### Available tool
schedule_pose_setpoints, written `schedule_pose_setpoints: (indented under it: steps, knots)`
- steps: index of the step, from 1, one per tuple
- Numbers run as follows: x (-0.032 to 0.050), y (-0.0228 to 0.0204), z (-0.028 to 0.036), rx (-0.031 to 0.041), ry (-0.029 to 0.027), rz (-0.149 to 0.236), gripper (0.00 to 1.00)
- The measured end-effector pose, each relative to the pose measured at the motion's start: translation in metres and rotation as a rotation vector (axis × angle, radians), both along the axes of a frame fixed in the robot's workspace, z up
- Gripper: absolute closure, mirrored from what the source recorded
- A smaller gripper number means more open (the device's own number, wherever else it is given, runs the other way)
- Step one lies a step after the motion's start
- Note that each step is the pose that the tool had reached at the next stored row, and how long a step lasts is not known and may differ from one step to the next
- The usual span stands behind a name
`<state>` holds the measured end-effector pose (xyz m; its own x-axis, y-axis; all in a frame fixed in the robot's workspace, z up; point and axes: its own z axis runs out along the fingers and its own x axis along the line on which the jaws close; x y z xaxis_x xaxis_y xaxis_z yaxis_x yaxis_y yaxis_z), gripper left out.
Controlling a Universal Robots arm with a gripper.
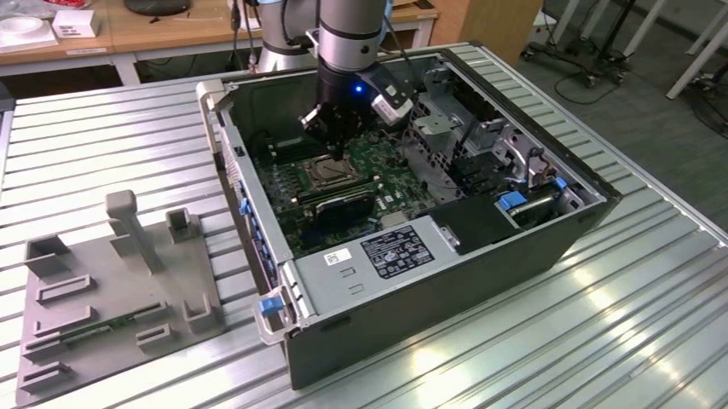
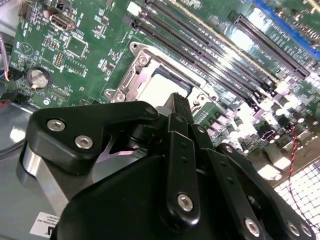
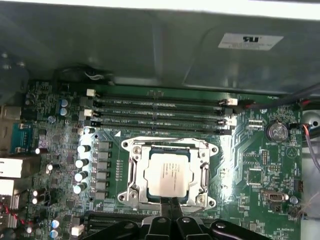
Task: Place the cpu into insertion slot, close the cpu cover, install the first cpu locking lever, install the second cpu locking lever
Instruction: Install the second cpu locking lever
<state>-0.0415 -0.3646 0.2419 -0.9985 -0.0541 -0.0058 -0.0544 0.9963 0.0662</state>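
The arm's black tool (image 3: 172, 212), fingers pressed together and empty, hovers at the edge of the silvery-rimmed square insertion slot (image 3: 134, 170), where the pale square cpu (image 3: 169, 173) lies seated; light, fragile, best handled by edges.

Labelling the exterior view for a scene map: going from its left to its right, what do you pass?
Grey fixture block → blue latch → insertion slot, with the end effector just above it → blue tab at the case's right end.
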Motion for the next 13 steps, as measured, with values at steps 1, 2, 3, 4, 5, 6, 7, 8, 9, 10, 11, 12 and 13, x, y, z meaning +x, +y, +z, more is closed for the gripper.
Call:
schedule_pose_setpoints:
  steps: [1,2,3,4,5,6,7,8,9,10,11,12,13]
  knots:
    - [0.0000,-0.0010,0.0000,0.0003,0.0000,0.000,0.89]
    - [0.0000,-0.0021,0.0000,0.0004,0.0000,0.000,0.89]
    - [0.0000,-0.0032,0.0001,0.0006,0.0001,0.000,0.89]
    - [0.0000,-0.0045,0.0000,0.0009,0.0001,0.000,0.89]
    - [0.0000,-0.0059,0.0000,0.0010,0.0001,0.000,0.89]
    - [0.0000,-0.0074,0.0000,0.0012,0.0001,0.000,0.89]
    - [0.0000,-0.0088,0.0000,0.0013,0.0000,0.000,0.89]
    - [0.0000,-0.0101,0.0000,0.0014,0.0000,0.000,0.89]
    - [0.0000,-0.0115,0.0000,0.0015,0.0001,0.000,0.89]
    - [0.0000,-0.0129,0.0000,0.0016,0.0001,0.000,0.89]
    - [0.0000,-0.0142,0.0001,0.0016,0.0001,0.000,0.89]
    - [0.0000,-0.0154,0.0000,0.0017,0.0001,0.000,0.89]
    - [0.0000,-0.0165,0.0000,0.0018,0.0001,0.000,0.89]
